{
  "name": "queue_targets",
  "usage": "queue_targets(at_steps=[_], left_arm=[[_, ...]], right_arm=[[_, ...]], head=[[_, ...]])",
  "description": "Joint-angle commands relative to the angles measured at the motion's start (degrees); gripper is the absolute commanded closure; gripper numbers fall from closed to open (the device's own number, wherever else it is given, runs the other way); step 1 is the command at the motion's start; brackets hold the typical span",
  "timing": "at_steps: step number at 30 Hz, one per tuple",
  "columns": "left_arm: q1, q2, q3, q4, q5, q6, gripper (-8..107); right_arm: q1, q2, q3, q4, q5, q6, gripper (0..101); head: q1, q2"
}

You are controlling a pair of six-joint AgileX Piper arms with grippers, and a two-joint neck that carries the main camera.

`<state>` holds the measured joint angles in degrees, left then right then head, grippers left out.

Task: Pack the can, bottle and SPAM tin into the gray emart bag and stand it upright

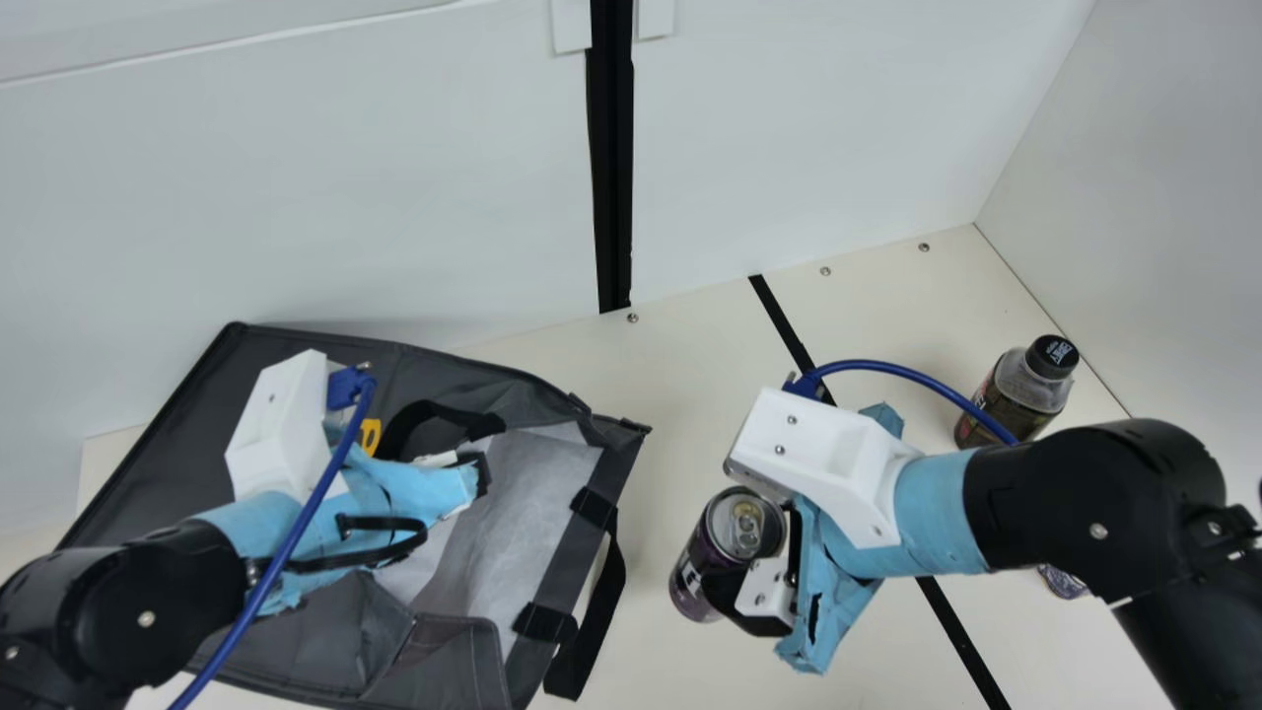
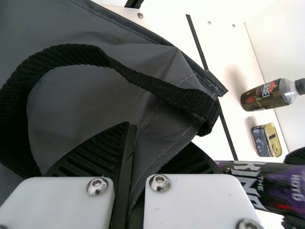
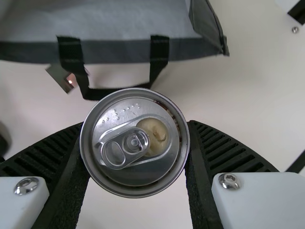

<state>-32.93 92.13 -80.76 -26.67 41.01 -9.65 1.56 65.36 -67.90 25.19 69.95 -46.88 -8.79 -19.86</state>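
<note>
In the main view I have the gray bag (image 1: 177, 463) across the lower left of the frame, lying down, its mouth open toward the right and its pale lining showing. My left gripper (image 1: 477, 473) is at that mouth, its 2 fingers clamped on a fold of the gray fabric. Right of centre, low down, my right gripper (image 1: 737, 564) grasps the can (image 1: 712, 552) between 2 fingers. The can's long axis slants in the frame, lid toward the upper right, base toward the lower left; my right wrist view looks straight onto the lid. At the right, the bottle (image 1: 1016, 390) points its black cap to the upper right. The tin (image 1: 1063, 582) sits below it, partly hidden by my right arm.
</note>
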Motion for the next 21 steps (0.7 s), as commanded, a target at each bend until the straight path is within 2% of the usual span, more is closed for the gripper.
queue_targets(at_steps=[1, 12, 21], left_arm=[[0.0, 0.0, 0.0, 0.0, 0.0, 0.0, 107], [0.0, 0.0, 0.0, 0.0, 0.0, 0.0, 107], [0.0, 0.0, 0.0, 0.0, 0.0, 0.0, 107]], right_arm=[[-0.1, -0.1, -0.5, 1.6, -0.1, 0.2, 101], [-2.4, -0.5, -2.5, 8.4, -0.1, -0.5, 101], [-4.1, -0.3, -2.6, 14.3, -0.1, -1.8, 101]], head=[[-1.2, -0.1], [-1.2, -0.1], [-1.2, -0.1]])
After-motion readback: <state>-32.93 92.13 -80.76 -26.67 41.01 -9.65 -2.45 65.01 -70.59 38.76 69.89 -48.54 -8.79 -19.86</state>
